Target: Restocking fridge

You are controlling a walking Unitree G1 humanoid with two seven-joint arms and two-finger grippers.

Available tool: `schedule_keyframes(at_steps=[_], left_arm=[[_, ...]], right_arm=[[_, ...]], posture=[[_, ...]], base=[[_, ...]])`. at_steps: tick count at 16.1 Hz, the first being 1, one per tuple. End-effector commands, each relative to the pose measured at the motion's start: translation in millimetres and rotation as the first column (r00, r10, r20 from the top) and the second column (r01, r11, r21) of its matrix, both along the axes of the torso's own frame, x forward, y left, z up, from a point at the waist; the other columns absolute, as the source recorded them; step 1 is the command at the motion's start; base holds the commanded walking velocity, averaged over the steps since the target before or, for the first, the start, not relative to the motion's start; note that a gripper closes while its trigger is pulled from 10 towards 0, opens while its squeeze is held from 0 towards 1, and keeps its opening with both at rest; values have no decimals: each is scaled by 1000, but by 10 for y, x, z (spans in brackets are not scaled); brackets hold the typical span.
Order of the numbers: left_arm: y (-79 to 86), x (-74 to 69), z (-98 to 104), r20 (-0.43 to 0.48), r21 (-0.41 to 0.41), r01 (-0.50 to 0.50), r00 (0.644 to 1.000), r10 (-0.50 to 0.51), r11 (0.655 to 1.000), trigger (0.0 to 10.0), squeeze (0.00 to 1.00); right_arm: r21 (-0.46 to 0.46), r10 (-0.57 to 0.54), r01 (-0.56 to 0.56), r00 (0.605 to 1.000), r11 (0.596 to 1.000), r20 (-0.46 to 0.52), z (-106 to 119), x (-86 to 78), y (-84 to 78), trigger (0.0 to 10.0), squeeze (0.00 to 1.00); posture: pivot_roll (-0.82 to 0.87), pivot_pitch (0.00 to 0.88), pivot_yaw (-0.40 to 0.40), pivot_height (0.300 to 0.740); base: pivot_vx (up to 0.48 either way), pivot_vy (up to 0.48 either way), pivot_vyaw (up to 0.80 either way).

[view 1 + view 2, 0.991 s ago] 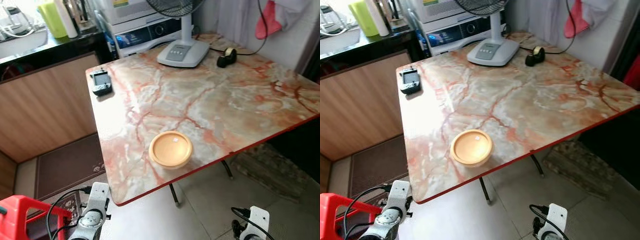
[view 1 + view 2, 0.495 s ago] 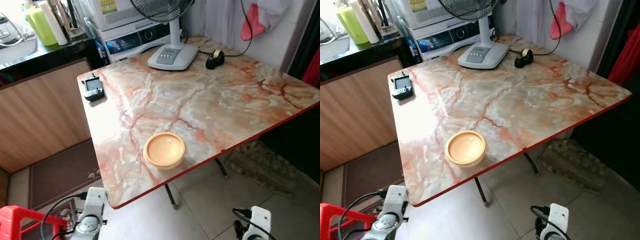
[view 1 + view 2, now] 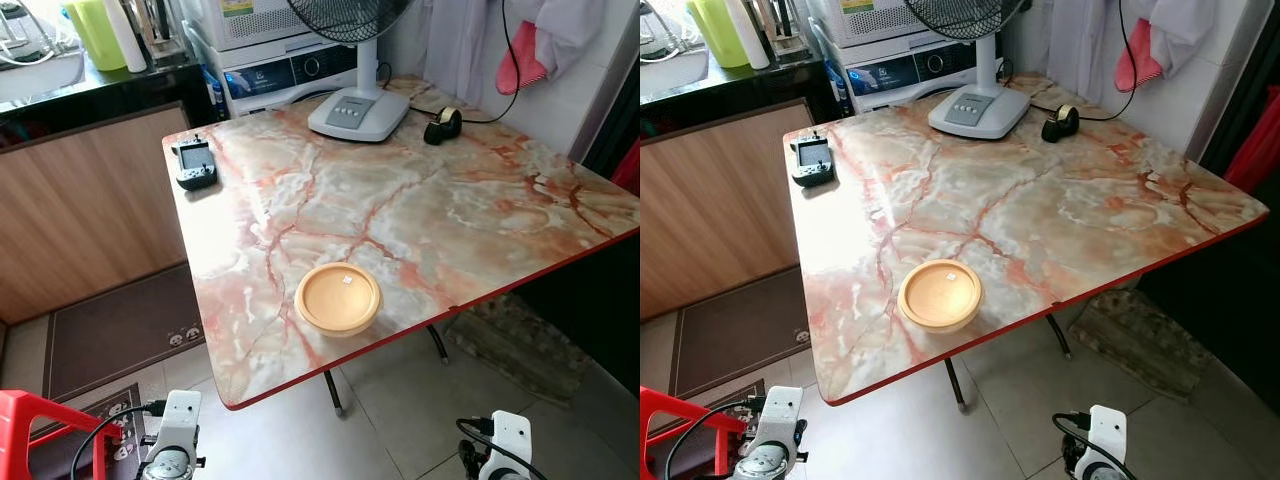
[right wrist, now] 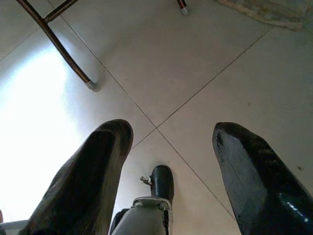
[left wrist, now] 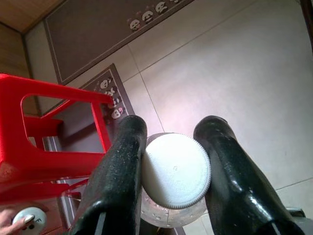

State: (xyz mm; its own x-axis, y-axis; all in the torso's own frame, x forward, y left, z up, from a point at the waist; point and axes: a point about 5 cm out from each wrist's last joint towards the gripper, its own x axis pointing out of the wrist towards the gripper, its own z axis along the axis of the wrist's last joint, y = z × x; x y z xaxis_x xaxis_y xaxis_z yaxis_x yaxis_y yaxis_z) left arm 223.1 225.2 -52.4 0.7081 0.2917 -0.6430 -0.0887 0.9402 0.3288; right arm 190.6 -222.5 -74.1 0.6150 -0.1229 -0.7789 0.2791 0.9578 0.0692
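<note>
**Bottle clamped low in left pincer, bowl alone at bench edge**

Shifted view since a second ago: the head camera now takes in more floor below the bench (image 3: 300,200), while the things on it lie as they did.

Left of the bench, a red stool (image 5: 44,142) stands on the floor. Beside it the left pincer (image 5: 171,171) hangs low, its two black fingers (image 5: 117,176) pressed against a bottle with a white ribbed cap (image 5: 176,169). The cap faces the wrist camera, so the bottle's long axis runs along the fingers, pointing toward the floor; what the clear body holds cannot be told.

On the bench, a handheld device (image 3: 195,165) lies near the far left corner. A shallow orange bowl (image 3: 338,298) sits upright close to the near edge; nothing in it beyond a small pale speck. Beyond it stand a fan base (image 3: 362,110) and a tape dispenser (image 3: 443,125).

Right of the bench legs, the right pincer (image 4: 171,161) hangs with fingers spread apart, gripping nothing.
</note>
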Motion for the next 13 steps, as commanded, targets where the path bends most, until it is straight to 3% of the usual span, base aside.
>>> schedule_keyframes(at_steps=[1, 4, 13], left_arm=[[70, 18, 27, -6, 35, 26, 1000, -26, 999, 10000, 0], [44, 5, 5, -36, 37, 60, 998, -59, 998, 10000, 0], [13, -371, -225, -159, -33, 8, 987, -14, 999, 10000, 0]], right_arm=[[2, 16, -16, 1000, 1000, 7, 13, 42, 36, 10000, 0], [0, 31, -31, 999, 1000, 10, 36, 90, 40, 10000, 0], [-20, 4, -4, 1000, 1000, 2, 48, 97, -12, 10000, 0]], posture=[[39, 0, 44, 740], [69, 0, 45, 740], [59, 0, 27, 740]], base=[[0, 0, 0], [0, 0, 0], [0, 0, 0]])
